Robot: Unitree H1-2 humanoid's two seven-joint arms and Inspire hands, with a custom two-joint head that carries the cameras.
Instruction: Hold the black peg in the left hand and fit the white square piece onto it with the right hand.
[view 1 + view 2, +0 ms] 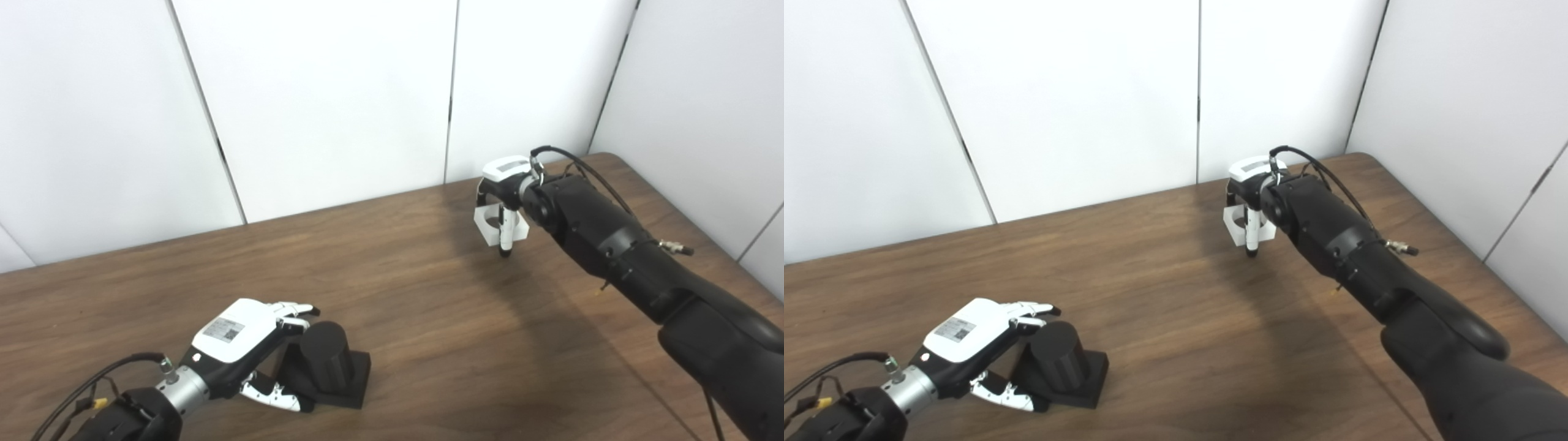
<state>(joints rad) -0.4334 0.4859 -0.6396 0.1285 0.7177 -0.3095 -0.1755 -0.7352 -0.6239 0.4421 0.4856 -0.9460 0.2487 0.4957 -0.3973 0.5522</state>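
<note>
Black peg and white square piece well apart

Bare wooden surface lies between the black peg at near left and the white square piece at far right, well apart. The left hand flanks the peg's left side; its right side and top stand unobstructed. White wall panels bound the far edge.
</note>
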